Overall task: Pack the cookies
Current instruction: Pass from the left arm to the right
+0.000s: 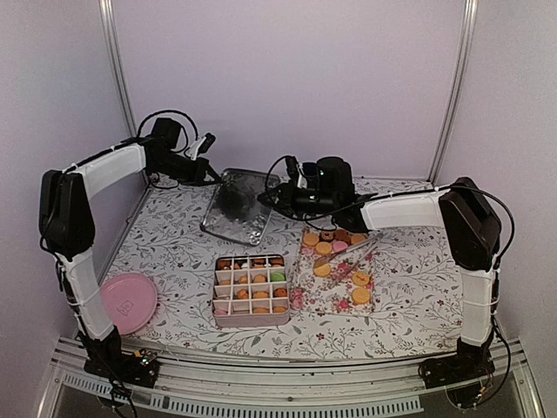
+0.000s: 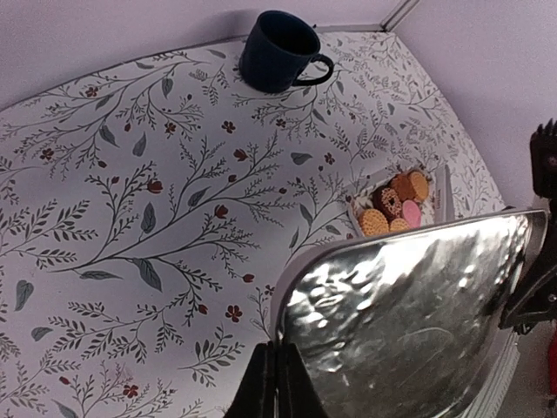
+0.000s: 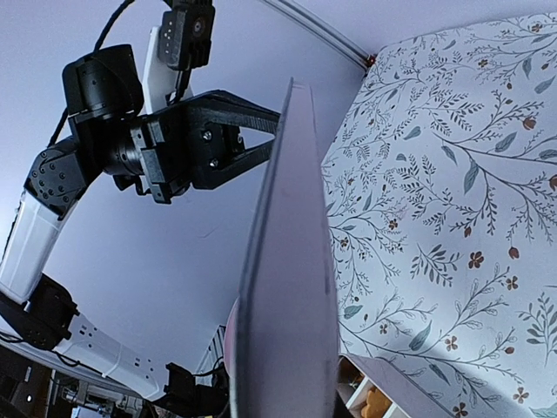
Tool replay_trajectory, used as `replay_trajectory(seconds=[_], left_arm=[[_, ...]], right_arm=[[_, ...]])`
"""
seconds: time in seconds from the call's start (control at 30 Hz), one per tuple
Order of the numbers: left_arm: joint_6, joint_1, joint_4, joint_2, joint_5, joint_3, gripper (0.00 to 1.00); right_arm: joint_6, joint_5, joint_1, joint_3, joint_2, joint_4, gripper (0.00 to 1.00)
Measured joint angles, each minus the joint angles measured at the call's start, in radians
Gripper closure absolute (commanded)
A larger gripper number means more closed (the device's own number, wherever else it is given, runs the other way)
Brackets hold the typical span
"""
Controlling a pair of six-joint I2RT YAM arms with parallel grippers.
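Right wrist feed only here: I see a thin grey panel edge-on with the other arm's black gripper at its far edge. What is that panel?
Observer: A shiny silver rectangular tin lid, held off the table between the left gripper and the right gripper.
Operator: Where's its tin?
Observer: The open divided metal tin sits nearer the arm bases, small round cookies in its cells.
Operator: Any left out?
Observer: Yes, loose cookies lie on a floral tray right of the tin.

The lid (image 2: 409, 313) is bright sheet metal — glossy, mirror-like, faintly rippled. The table cover (image 2: 130, 174) is matt printed cloth. The mug (image 2: 280, 50) has a dark, glossy glaze. The cookies (image 2: 376, 221) show a matt, grainy surface.
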Motion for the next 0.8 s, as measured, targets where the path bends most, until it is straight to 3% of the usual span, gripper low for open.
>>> replay_trajectory(seconds=[0.2, 0.23, 0.4, 0.63, 0.8], left_arm=[[0.001, -0.002, 0.003, -0.035, 0.008, -0.022, 0.79], [0.002, -0.003, 0.002, -0.043, 0.013, -0.026, 0.71], [0.025, -0.007, -0.009, -0.074, 0.031, -0.028, 0.02], [0.089, 0.018, -0.093, -0.132, 0.053, -0.059, 0.01], [0.130, 0.131, -0.130, -0.222, 0.072, -0.118, 0.01]], right_arm=[[-0.040, 0.016, 0.000, -0.008, -0.008, -0.025, 1.00], [-0.049, 0.019, 0.000, -0.010, -0.014, -0.028, 1.00], [-0.106, 0.039, 0.000, -0.011, -0.056, -0.059, 1.00], [-0.328, 0.158, 0.009, 0.011, -0.171, -0.277, 1.00], [-0.611, 0.403, 0.088, 0.024, -0.272, -0.455, 1.00]])
